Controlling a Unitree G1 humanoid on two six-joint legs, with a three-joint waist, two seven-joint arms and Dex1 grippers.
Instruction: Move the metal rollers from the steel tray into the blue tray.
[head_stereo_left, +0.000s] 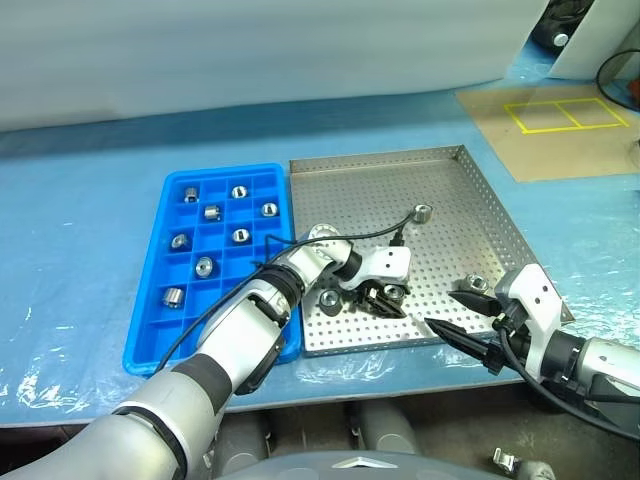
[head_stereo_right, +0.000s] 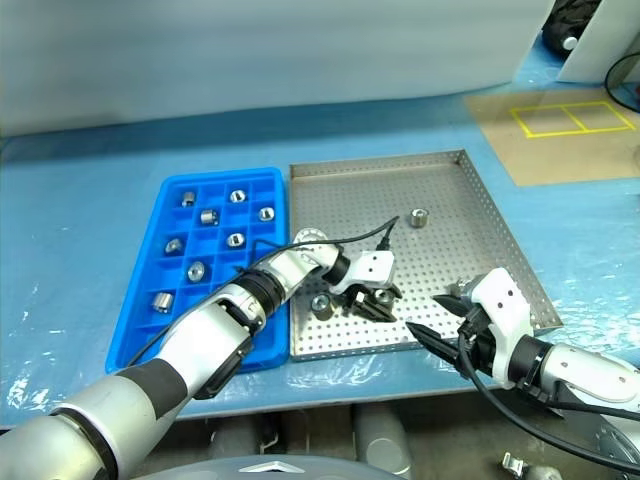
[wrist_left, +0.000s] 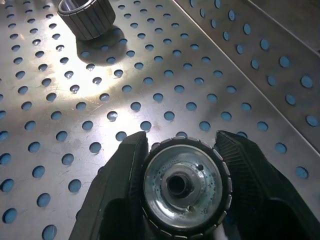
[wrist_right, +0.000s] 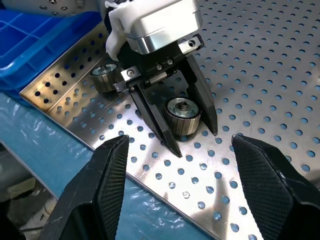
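**Left gripper pinches a roller in the steel tray**

The steel tray (head_stereo_left: 470, 200) lies just right of the blue tray (head_stereo_left: 150, 310), which holds eight metal rollers (head_stereo_left: 240, 235). Near the steel tray's near edge, the left gripper (wrist_right: 190, 137) clamps one roller (wrist_left: 185, 187). The right gripper (wrist_right: 182, 165) hovers spread, empty.

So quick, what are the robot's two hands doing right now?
Left gripper: closed on a metal roller on the steel tray.
Right gripper: open, holding nothing.
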